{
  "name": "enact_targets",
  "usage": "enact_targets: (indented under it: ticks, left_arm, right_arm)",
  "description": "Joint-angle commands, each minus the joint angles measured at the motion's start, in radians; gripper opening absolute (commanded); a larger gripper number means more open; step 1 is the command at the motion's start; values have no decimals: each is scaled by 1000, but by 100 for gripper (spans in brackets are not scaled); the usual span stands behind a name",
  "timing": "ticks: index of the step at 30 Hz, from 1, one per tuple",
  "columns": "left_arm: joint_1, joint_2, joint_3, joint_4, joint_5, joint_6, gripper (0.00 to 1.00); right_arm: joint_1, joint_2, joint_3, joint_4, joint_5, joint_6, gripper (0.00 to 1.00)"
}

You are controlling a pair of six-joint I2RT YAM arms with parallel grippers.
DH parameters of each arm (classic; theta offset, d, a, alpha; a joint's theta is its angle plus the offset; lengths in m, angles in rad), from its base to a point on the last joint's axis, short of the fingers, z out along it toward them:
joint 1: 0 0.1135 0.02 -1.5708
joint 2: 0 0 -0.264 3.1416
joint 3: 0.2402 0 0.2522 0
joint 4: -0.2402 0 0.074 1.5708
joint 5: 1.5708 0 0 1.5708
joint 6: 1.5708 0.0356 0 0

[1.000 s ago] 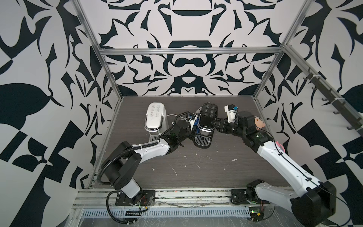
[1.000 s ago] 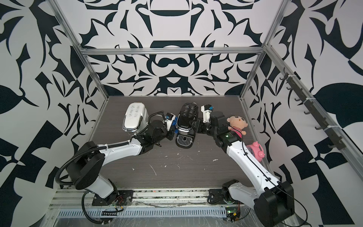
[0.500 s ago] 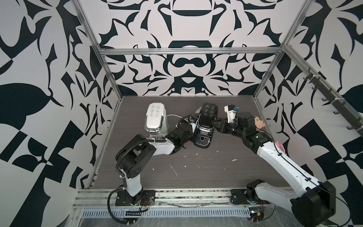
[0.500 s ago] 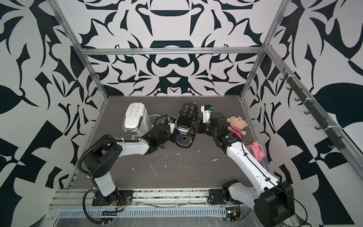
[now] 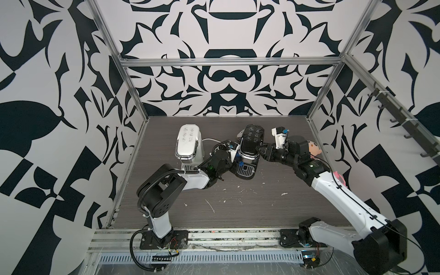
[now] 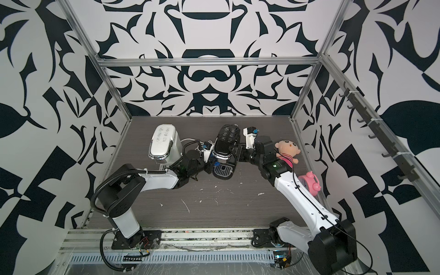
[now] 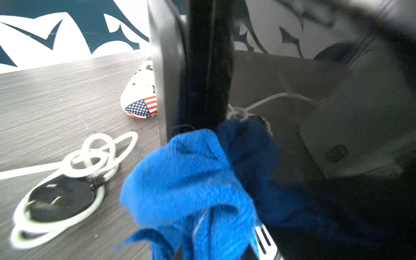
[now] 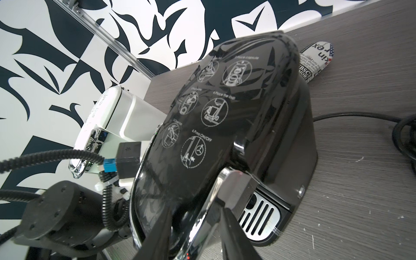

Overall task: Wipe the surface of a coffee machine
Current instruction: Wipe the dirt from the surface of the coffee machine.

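Dark wood-grain table (image 5: 238, 214) carries the black coffee machine (image 5: 250, 142) between both claws, its long lid running front to back. Just ahead of the left gripper (image 5: 234, 159) is its side wall; this claw, closed on a blue cloth (image 7: 186, 180), presses there. The right gripper (image 5: 261, 151) pinches the lid's chrome rim. The drip tray (image 8: 258, 216) holds no cup.

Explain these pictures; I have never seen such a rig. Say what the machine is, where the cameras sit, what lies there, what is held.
Two robot arms work over a grey table. Two pictures look down from above; two come from cameras on the arms' wrists. On the table stand a black coffee machine and a white coffee machine, with a doll, a pink clock and a white cable. The left hand holds a blue cloth at the black machine; the right hand grips its chrome front.
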Motion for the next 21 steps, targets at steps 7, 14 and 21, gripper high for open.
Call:
enact_targets:
  ticks: [7,14,21]
  left_arm:
    - [-5,195,-94,266,-63,-167,0]
    - [-4,120,-130,293,-56,-196,0]
    - [1,-62,-73,138,-58,-69,0]
  right_arm:
    - [-2,148,-110,-434,130,-56,38]
    - [-2,116,-118,-455,148,-44,38]
    - [-2,76,-109,-469,156,-29,38]
